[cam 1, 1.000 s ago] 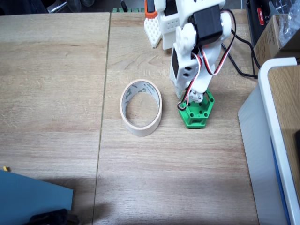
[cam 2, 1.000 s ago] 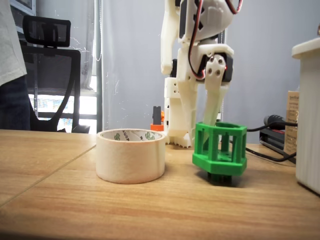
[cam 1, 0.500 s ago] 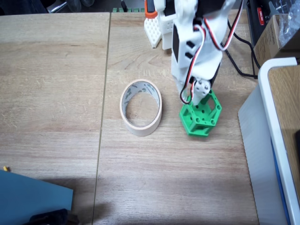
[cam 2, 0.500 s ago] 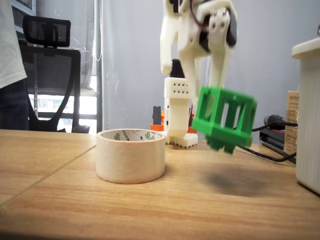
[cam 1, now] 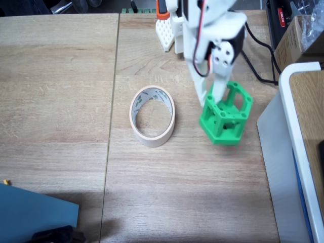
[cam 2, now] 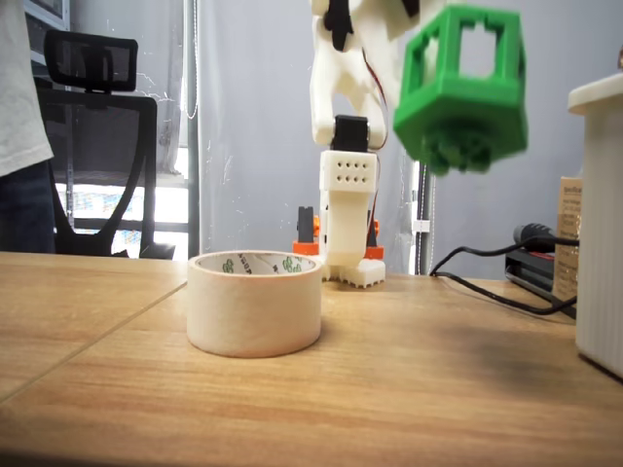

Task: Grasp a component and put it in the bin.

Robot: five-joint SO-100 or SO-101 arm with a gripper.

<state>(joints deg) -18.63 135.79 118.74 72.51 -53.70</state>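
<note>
Light wood-grain table [cam 1: 55, 91]: 2 boards, seam running top to bottom left of centre in the top-down fixed view. Wide bare stretch on the left and along the near edge; right side crowded.

Large white-edged box [cam 1: 298, 152] fills the right margin of the top-down view, its rounded corner close to the held block; in the low side fixed view its white wall [cam 2: 599, 224] stands at the right edge.

White 3D-printed arm [cam 1: 202, 30] rises from a perforated base [cam 2: 348, 219] at the table's far edge, with red-black-white servo wires along it.

Blue flat sheet [cam 1: 35, 215] at the bottom-left corner. Black cables [cam 2: 487, 282] trail across the far right of the table.

Beige masking-tape ring, the bin [cam 1: 152, 115], stands flat on its edge-face near table centre, hollow up, free room on all sides; low side view shows it [cam 2: 255, 304] resting on the wood.

Bright green hexagonal plastic block with round holes, the component [cam 1: 226, 115], is up in the air, tilted, to the right of the ring in the top-down view and apart from it; low side view puts it [cam 2: 462, 88] well above the table and higher than the ring's rim.

White gripper [cam 1: 215, 96]: fingers clamped on the block's upper frame.
</note>
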